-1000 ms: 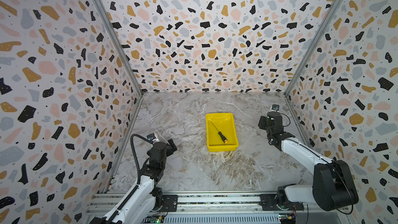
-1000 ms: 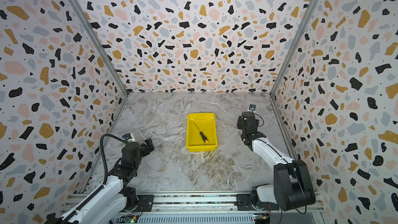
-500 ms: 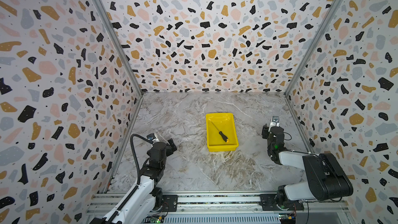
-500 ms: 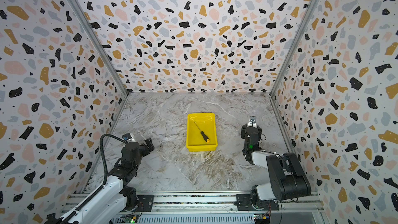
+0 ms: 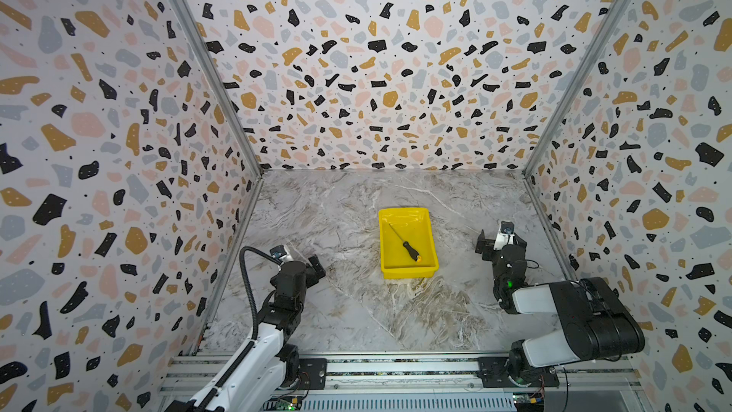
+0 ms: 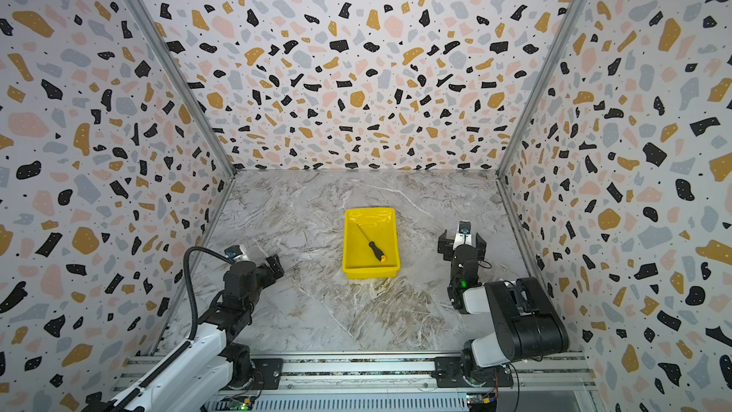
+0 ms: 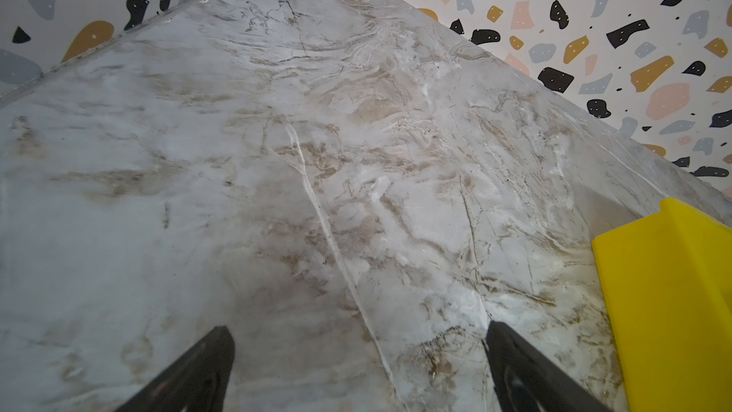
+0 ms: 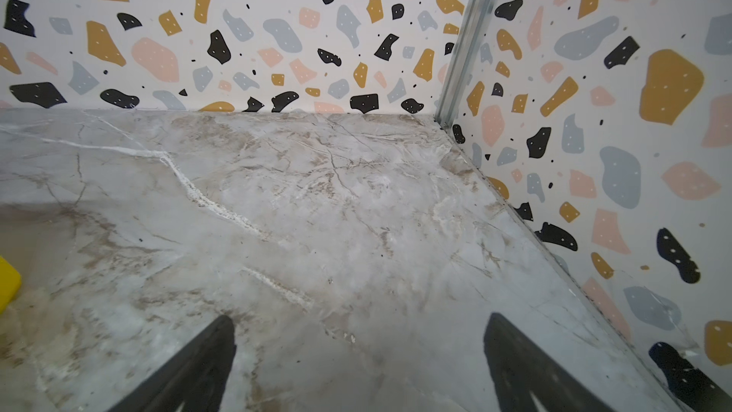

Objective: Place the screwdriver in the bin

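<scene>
The task looks done. In both top views the screwdriver point(image 5: 406, 242) lies flat on the floor of the bin point(image 5: 404, 212), wholly inside the rim. It sits on a slant: the thin shaft points toward the worktop's far edge, and the black handle with its orange cap points toward the near edge and slightly toward the right one. The bin stands near the middle of the worktop point(image 5: 336, 311), between the 2 arms and well apart from each.

Neither arm holds anything. The left gripper point(image 7: 358, 330) has its jaws apart over bare worktop near the left edge, with nothing between them. The right gripper point(image 8: 358, 321) is also spread wide and empty, near the right edge, facing the far right corner. I judge that nothing is left, except perhaps parking the arms.

The shaft's tip is thin and faint against the yellow. I cannot tell whether the cap touches the bin's near wall. Each wrist view catches only a corner of the bin, and neither shows the screwdriver.
</scene>
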### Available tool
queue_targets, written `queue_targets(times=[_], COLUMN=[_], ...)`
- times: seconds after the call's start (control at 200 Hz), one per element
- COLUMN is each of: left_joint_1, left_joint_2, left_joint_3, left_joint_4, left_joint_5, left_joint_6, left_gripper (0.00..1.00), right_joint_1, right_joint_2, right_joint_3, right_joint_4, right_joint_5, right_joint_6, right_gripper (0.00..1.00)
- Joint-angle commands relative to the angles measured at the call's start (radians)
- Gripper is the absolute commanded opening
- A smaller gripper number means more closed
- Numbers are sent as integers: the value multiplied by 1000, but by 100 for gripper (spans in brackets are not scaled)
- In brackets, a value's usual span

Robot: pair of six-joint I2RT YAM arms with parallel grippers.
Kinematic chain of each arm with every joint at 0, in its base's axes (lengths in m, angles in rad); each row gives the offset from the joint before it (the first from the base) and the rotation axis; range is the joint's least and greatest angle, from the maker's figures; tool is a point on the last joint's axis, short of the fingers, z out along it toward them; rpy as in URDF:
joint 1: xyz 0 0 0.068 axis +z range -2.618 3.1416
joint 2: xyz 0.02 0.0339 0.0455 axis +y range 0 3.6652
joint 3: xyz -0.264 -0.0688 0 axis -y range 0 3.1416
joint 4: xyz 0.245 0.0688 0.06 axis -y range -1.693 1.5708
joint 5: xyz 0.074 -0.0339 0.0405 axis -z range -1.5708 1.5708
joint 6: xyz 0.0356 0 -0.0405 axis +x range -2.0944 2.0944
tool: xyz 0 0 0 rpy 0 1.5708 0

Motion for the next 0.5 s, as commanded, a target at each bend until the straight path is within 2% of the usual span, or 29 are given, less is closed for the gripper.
queue_targets(times=[0.0,0.055,0.085,0.115,0.215,0.415,0.491], left_joint_1=[-2,-2,-2,-2,-2,-2,-2], left_joint_2=[-1,0,1,1,8,26,40], left_joint_3=[14,15,16,14,15,16,16], left_joint_4=[34,34,35,34,35,44,47], left_joint_5=[-10,-10,-10,-10,-11,-19,-56], left_joint_6=[-7,-8,-8,-8,-9,-18,-47], left_gripper=[100,100,100,100,100,100,100], right_joint_1=[-4,-11,-13,-6,-7,-22,-23], right_joint_2=[-23,-6,38,62,28,34,34], right_joint_3=[-45,-88,-114,-126,-88,-66,-64], right_joint_4=[110,171,316,371,238,211,202], right_joint_5=[-49,-101,-114,-125,-146,-169,-173], right_joint_6=[-15,-19,-45,-68,-58,-50,-50], right_gripper=[99,99,99,99,99,99,99])
